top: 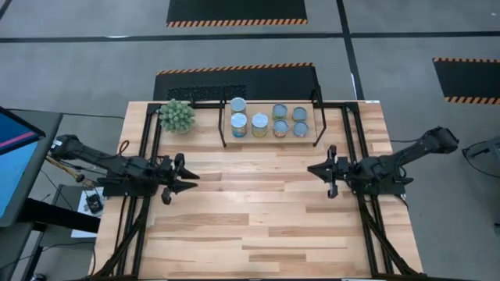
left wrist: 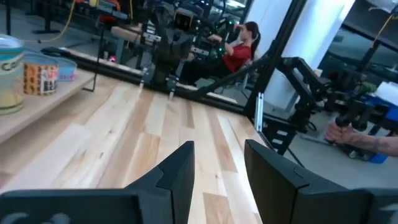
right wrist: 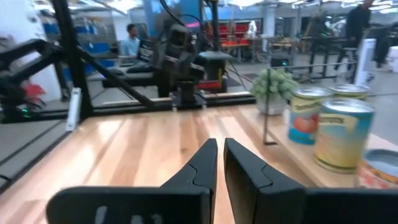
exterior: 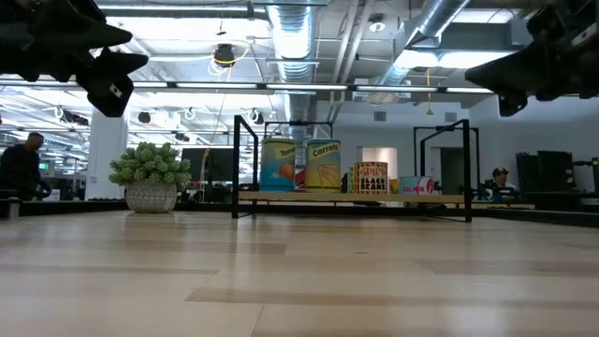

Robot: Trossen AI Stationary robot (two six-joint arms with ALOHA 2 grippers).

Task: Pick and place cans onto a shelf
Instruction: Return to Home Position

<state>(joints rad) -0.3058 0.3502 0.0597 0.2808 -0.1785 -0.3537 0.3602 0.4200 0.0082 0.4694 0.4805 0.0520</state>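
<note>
Several cans [top: 259,125] stand upright on the light wood board of the shelf [top: 258,108] at the table's far middle; the low view shows them in a row [exterior: 323,166] on the board [exterior: 440,198]. My left gripper [top: 195,178] hovers level above the table's left middle, pointing right, open and empty [left wrist: 219,152]. My right gripper [top: 311,169] hovers level at the right middle, pointing left, its fingers shut with nothing between them [right wrist: 220,146]. Both stand clear of the table and nearer than the shelf.
A green spiky plant in a pot [top: 177,115] stands left of the shelf. Black frame rails [top: 144,156] run along both table sides. Bare wood [top: 250,211] lies between the grippers and toward the near edge. People [left wrist: 239,50] sit in the room behind.
</note>
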